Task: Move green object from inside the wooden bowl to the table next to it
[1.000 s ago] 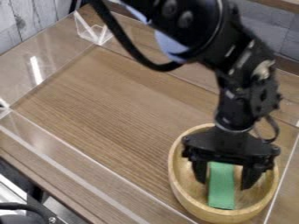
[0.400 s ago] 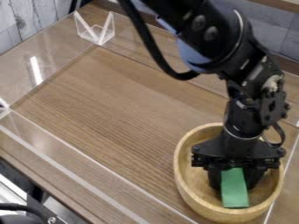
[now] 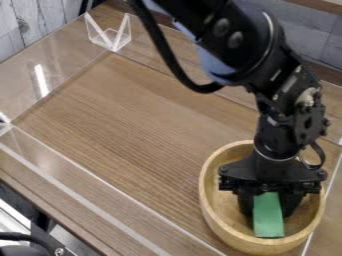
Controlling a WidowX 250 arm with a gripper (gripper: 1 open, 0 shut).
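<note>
The wooden bowl [image 3: 218, 203] of light wood sits at the lower right of the table [image 3: 134, 120]. Inside it lies the green object [image 3: 269, 219], a flat bar pointing toward the camera. My black gripper [image 3: 271, 201] reaches straight down into the bowl, its two fingers standing on either side of the bar's upper end and closed against it. The bar's far end is hidden behind the gripper body. The bar still rests low in the bowl.
Low clear acrylic walls [image 3: 54, 60] border the tabletop, with a clear bracket [image 3: 110, 35] at the back corner. Brown tabletop stretches to the left of the bowl. The black arm [image 3: 227, 45] slants in from the top.
The gripper sank a little deeper into the bowl and its fingers drew in from a wide spread onto the green bar. Since the last earlier frame nothing has visibly moved.
</note>
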